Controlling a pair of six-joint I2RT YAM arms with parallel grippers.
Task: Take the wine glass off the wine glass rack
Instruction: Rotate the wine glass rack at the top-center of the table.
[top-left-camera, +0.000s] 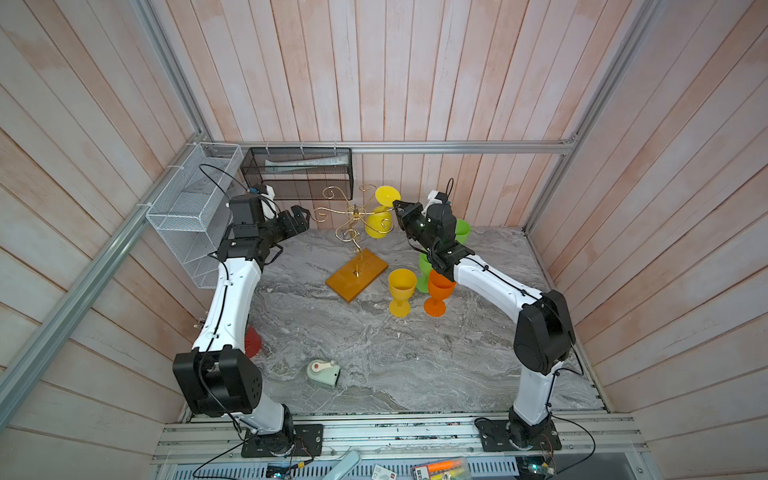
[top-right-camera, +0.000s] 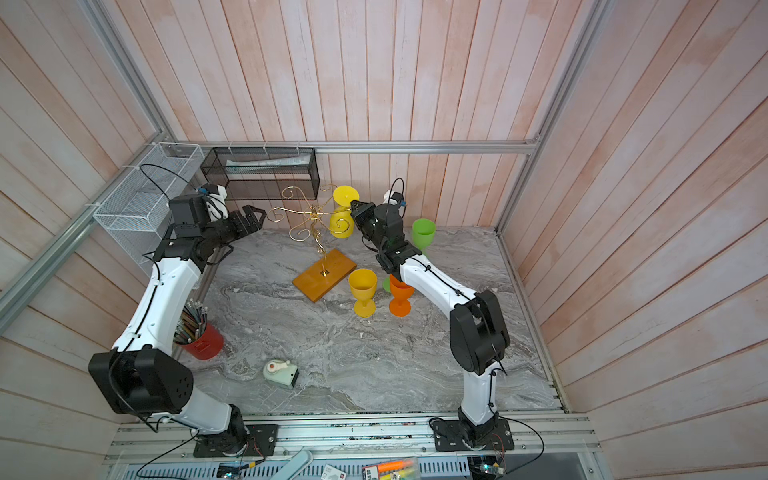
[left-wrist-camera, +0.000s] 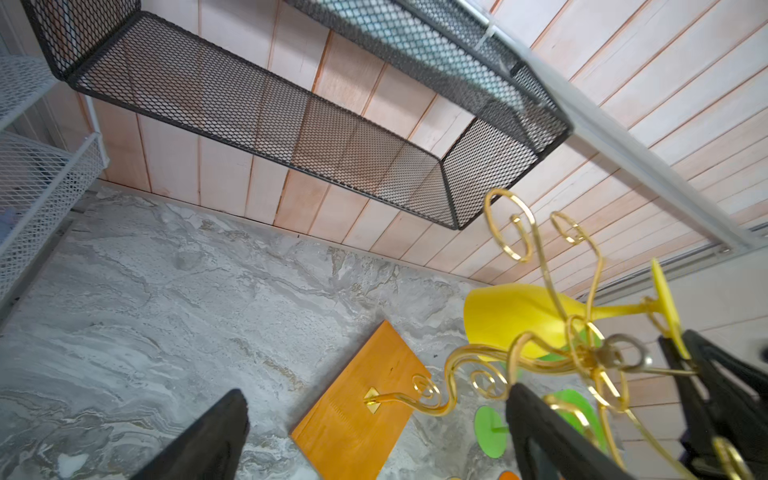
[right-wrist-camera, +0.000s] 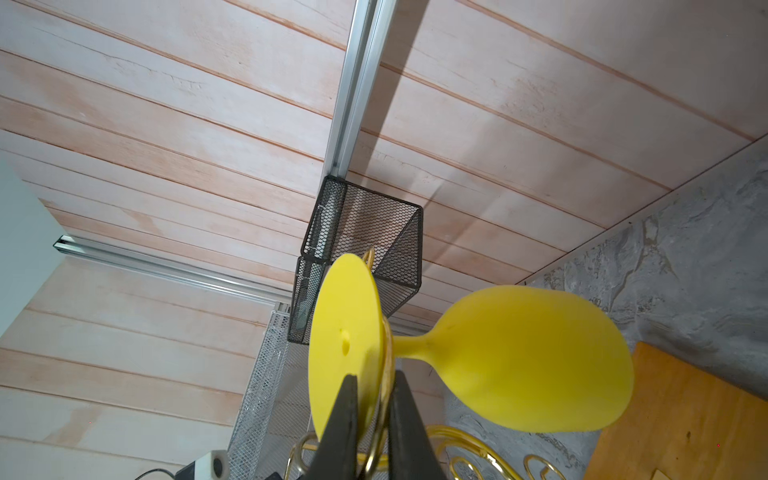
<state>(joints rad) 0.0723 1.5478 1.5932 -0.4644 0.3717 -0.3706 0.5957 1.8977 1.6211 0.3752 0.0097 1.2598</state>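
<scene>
Right claw (right-wrist-camera: 375, 386), jaws nearly together astride the foot rim of the yellow wine glass (right-wrist-camera: 519, 357); whether they pinch it cannot be told. Glass hangs bowl-down, foot caught over a scroll arm of the wine glass rack (top-left-camera: 345, 282), so a sideways approach suits sliding it outward. Rack stands near the far edge of the desk (top-left-camera: 374, 353). Left claw (top-left-camera: 302, 218), fingers wide apart, hovers beside the opposite scrolls, probably to steady the rack.

Bright even light, soft-edged shadows
</scene>
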